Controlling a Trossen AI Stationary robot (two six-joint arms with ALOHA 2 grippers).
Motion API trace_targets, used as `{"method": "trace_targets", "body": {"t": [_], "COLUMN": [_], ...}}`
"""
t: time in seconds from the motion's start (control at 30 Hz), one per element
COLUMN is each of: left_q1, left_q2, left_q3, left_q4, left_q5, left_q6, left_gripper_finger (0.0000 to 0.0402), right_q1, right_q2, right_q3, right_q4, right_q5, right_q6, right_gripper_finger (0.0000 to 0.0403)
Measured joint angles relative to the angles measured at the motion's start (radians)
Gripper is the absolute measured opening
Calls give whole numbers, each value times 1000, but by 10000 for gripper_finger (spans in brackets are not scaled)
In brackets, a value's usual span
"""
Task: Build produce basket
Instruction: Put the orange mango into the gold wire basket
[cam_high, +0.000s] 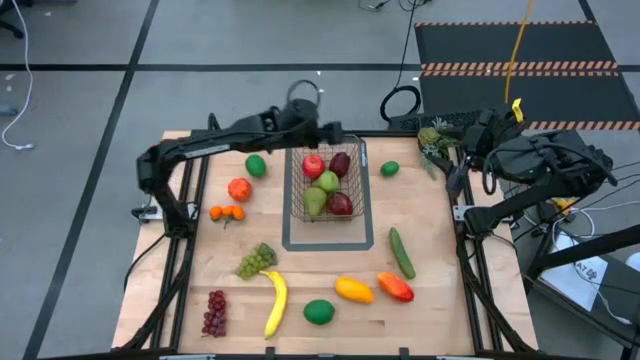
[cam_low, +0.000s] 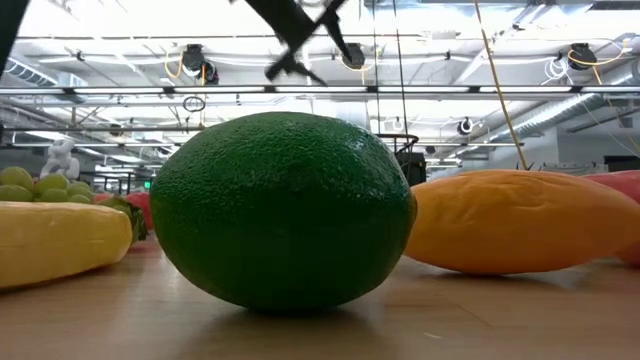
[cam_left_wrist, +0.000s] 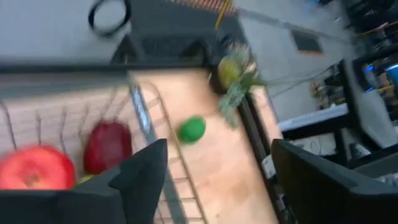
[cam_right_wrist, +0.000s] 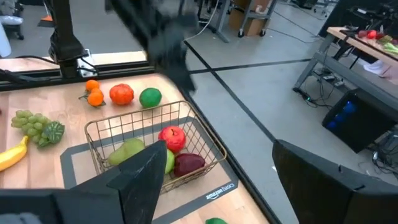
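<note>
The wire basket (cam_high: 352, 190) stands at the table's middle on a flat grey outline and holds red apples (cam_high: 313, 166) and green pears (cam_high: 316, 200). My left gripper (cam_high: 338, 135) hovers over the basket's far rim, open, with nothing between its fingers (cam_left_wrist: 146, 177). The left wrist view shows the basket's rim (cam_left_wrist: 142, 115), two apples (cam_left_wrist: 107, 144) inside and a lime (cam_left_wrist: 191, 129) beyond. My right gripper (cam_right_wrist: 214, 180) waits raised at the table's far right, open and holding nothing. Loose produce lies around the basket: a banana (cam_high: 275, 303), green grapes (cam_high: 256, 260) and a cucumber (cam_high: 401, 252).
Left of the basket lie a lime (cam_high: 256, 165), a red-orange fruit (cam_high: 239, 189) and small oranges (cam_high: 227, 212). Near the front edge are red grapes (cam_high: 215, 312), a green fruit (cam_high: 319, 312) and two mangoes (cam_high: 353, 290). A leafy yellow-green plant (cam_high: 432, 140) sits at the far right corner.
</note>
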Motion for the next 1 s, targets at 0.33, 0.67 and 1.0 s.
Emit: {"method": "trace_targets", "body": {"t": [0.33, 0.67, 1.0], "left_q1": [27, -130, -467], "left_q2": [-226, -347, -388], "left_q3": [0, -1, -49], "left_q4": [-302, -654, -776], "left_q5": [40, 174, 24], "left_q6": [202, 370, 282], "left_gripper_finger": [205, 162, 154], "right_q1": [0, 0, 36], "right_q2": [70, 153, 282], "right_q3": [-1, -1, -1], "right_q4": [4, 8, 8], "right_q5": [0, -127, -247], "right_q6": [202, 729, 865], "right_gripper_finger": [286, 286, 286]}}
